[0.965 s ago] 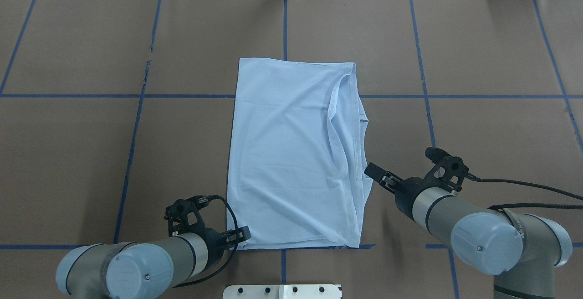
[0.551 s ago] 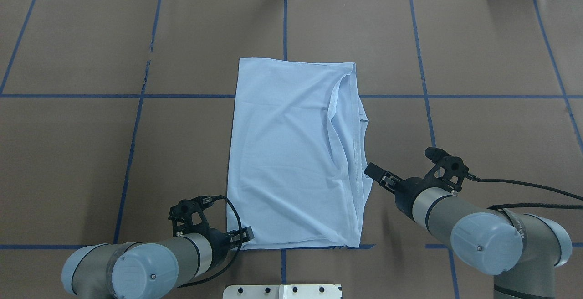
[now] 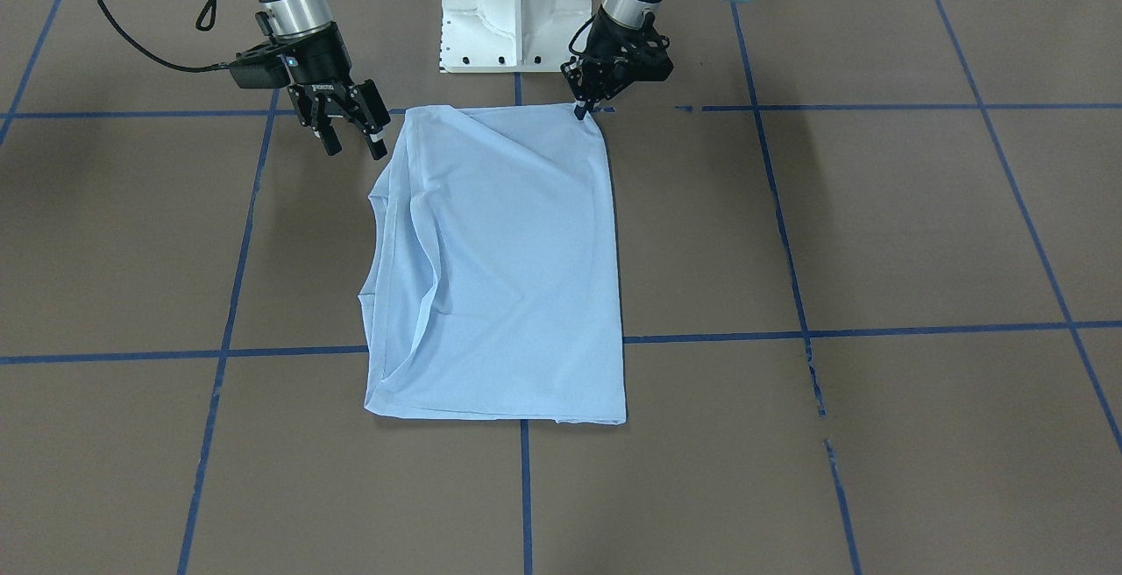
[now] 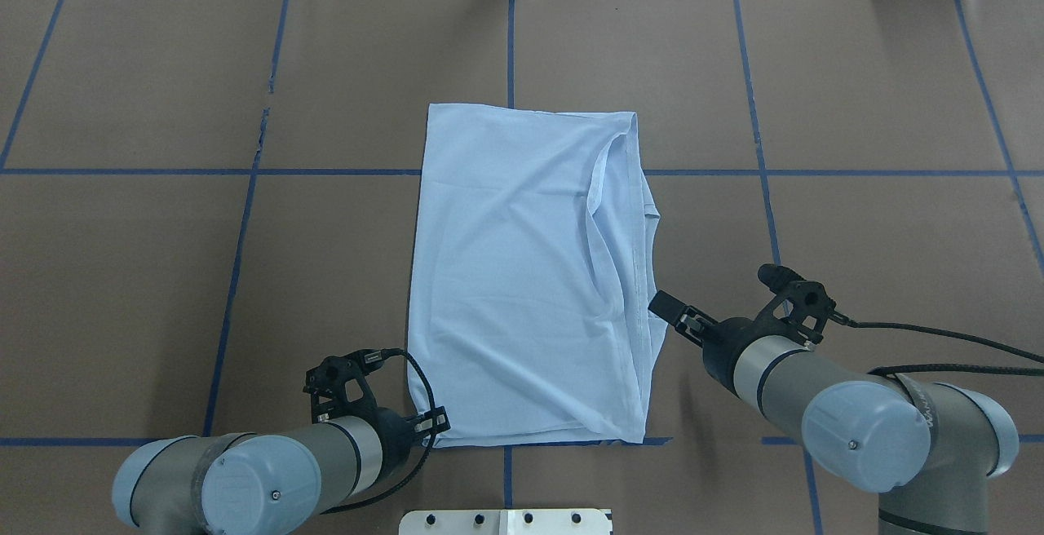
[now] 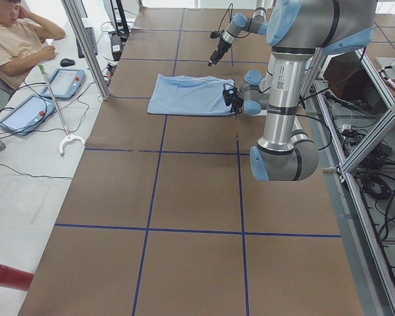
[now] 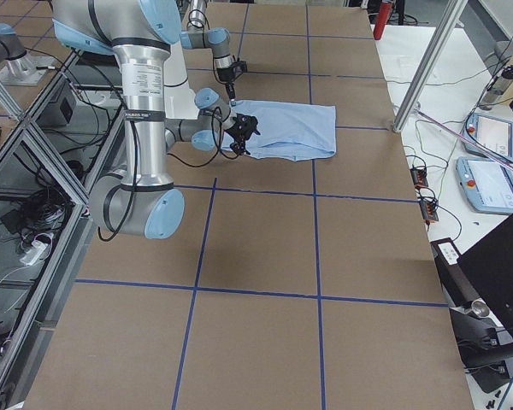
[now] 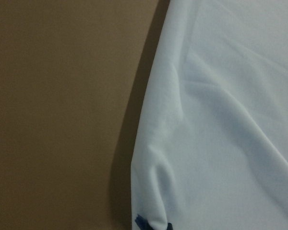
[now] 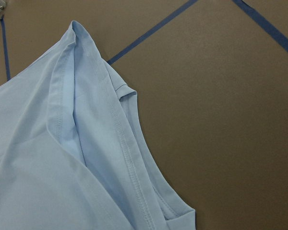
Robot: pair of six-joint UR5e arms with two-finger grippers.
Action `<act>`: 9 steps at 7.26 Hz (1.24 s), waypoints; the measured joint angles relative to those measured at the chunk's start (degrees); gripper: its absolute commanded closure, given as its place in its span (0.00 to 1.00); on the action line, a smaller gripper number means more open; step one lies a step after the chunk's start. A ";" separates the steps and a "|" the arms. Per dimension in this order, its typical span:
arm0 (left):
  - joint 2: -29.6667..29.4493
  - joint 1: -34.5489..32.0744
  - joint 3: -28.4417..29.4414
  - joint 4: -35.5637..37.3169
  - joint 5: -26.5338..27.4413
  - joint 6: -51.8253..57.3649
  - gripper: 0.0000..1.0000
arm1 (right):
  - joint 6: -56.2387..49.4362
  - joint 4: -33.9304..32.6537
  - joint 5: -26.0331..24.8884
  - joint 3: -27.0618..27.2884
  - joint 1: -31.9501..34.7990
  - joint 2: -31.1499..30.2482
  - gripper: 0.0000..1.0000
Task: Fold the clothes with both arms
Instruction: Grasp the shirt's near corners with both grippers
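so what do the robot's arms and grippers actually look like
The left arm and right arm are grey metal tubes with light blue joint caps. The left gripper and right gripper are black, two-fingered, with a black cable trailing off each wrist.

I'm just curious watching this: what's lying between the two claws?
The robot-side edge of the light blue T-shirt, running from the left gripper at its corner toward the open right gripper; the front-facing view shows it.

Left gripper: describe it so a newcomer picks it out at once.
Find the light blue T-shirt on the brown table. At its near-left corner in the overhead view sits the left gripper, pinched shut on the cloth, whereas the right gripper hangs open beside the shirt.
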 measured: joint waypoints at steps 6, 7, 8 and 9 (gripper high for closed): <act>-0.23 -0.11 -0.69 -0.03 0.17 -0.48 1.00 | 14.20 -27.65 0.42 -1.89 -6.93 15.29 0.00; -0.26 -0.14 -0.69 -0.01 0.19 -0.49 1.00 | 14.46 -28.16 0.47 -2.86 -7.69 15.57 0.00; -0.26 -0.16 -0.70 -0.03 0.20 -0.49 1.00 | 14.55 -28.41 0.49 -3.89 -8.36 15.70 0.00; -0.26 -0.18 -0.70 -0.04 0.20 -0.49 1.00 | 14.58 -28.52 0.49 -4.55 -8.96 15.77 0.00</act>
